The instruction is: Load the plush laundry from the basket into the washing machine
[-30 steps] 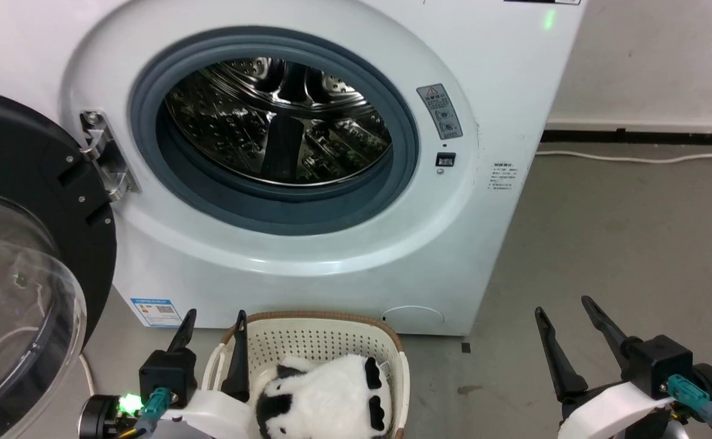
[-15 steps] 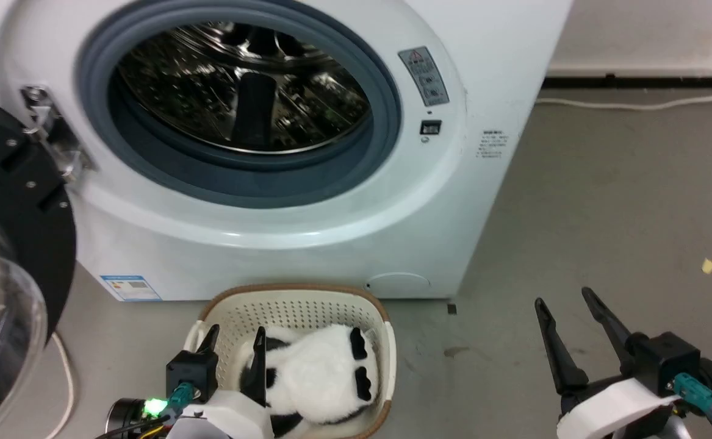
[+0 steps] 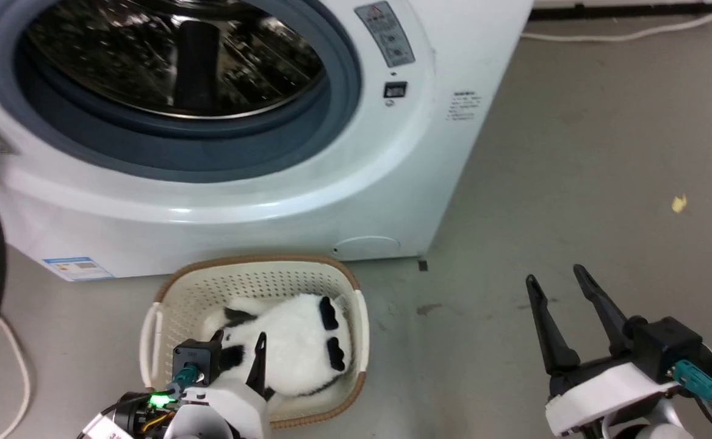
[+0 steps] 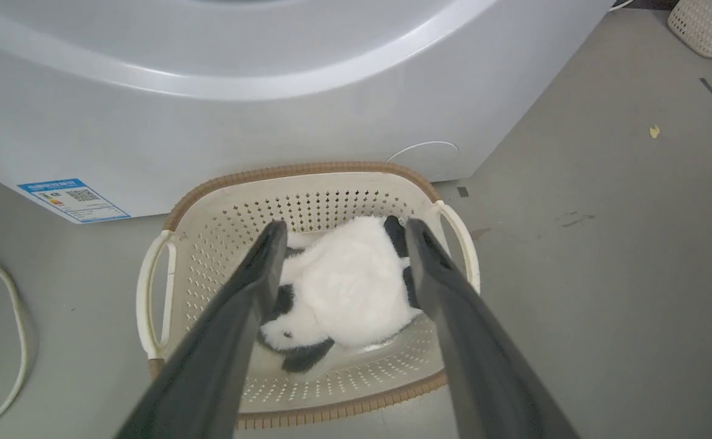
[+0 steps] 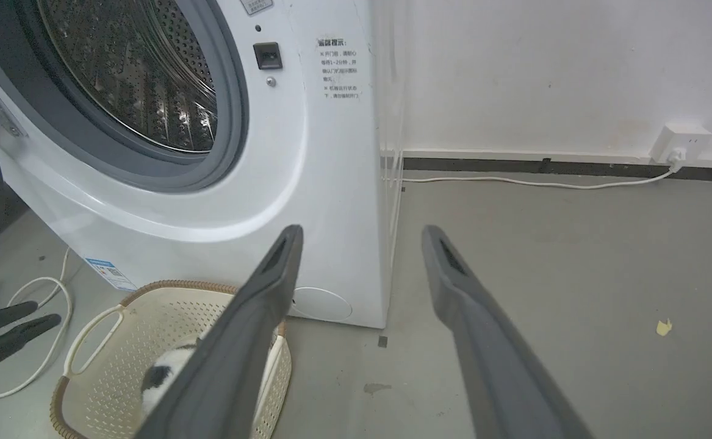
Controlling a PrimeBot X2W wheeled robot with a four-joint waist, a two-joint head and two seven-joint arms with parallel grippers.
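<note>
Plainly released, left pincer [image 4: 345, 228], dark fingers [image 4: 246, 305] flanking the fluffy black-and-white plush panda [image 4: 349, 274] inside the cream perforated plastic basket [image 4: 307, 171]. Just behind, large white front-loading washing machine [image 3: 270, 207], grey-ringed round port [image 3: 148, 152] gaping. Well right, over grey floor [image 3: 575, 152], right pincer [image 3: 555, 275], likewise released.

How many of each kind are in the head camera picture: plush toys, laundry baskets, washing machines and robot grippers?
Fluffy black-and-white plush toy: 1
Cream perforated plastic basket: 1
White front-loading washing machine: 1
Dark two-fingered grippers: 2, left gripper and right gripper
Total: 5
</note>
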